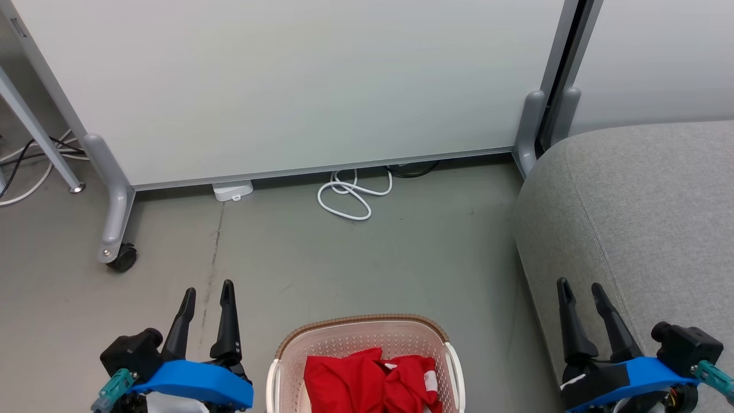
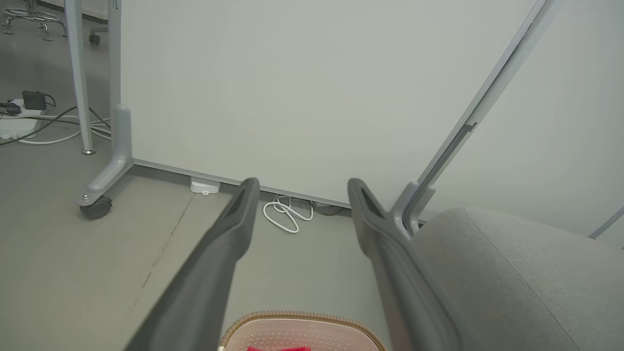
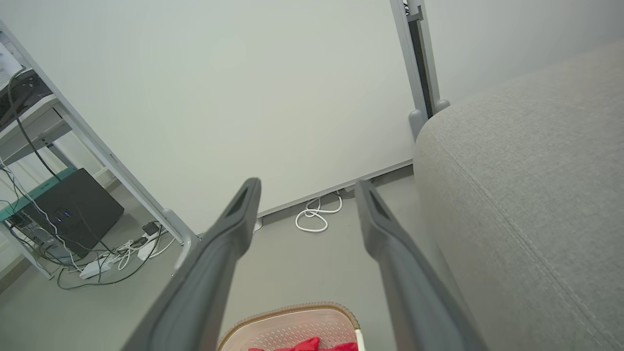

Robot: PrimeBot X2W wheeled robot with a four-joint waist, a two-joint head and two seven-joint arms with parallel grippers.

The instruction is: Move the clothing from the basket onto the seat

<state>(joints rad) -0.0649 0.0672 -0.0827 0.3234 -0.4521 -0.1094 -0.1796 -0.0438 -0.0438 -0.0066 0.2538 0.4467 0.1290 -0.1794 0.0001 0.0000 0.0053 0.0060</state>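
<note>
Left tool (image 1: 208,288) and right tool (image 1: 580,284) gape empty either side of the basket (image 1: 361,319), clothing (image 1: 355,378) heaped crosswise inside.

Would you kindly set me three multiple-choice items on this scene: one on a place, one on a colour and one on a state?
1. Where does the basket stand?
A) on the floor, left of the seat
B) on a table
C) on a shelf

2. What colour is the clothing in it?
A) blue
B) red
C) green

3. How are the left gripper and the right gripper?
A) both shut on fabric
B) one shut
C) both open, holding nothing

Answers: 1 A, it sits on grey floor beside the seat; 2 B, the fabric is bright red; 3 C, both finger pairs stand apart.
</note>
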